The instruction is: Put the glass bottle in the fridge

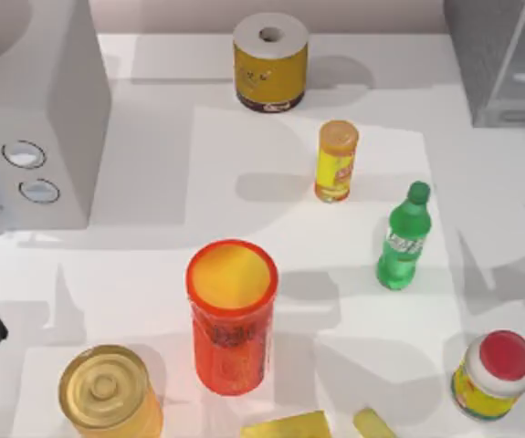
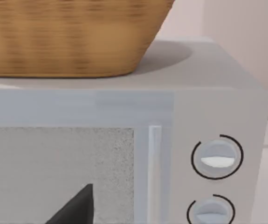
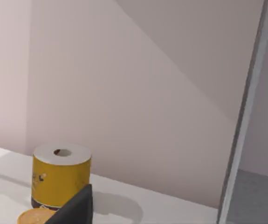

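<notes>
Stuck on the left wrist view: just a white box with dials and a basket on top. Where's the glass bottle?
Observer: Top view shows the glass bottle standing upright on the table's right half.
Operator: Anything touching it?
Observer: No. The yellow cylinder with orange lid is nearest, farther back and to its left, with a gap between them.
Operator: And the fridge?
Observer: The fridge sits at the far right corner, beyond the glass bottle.
</notes>
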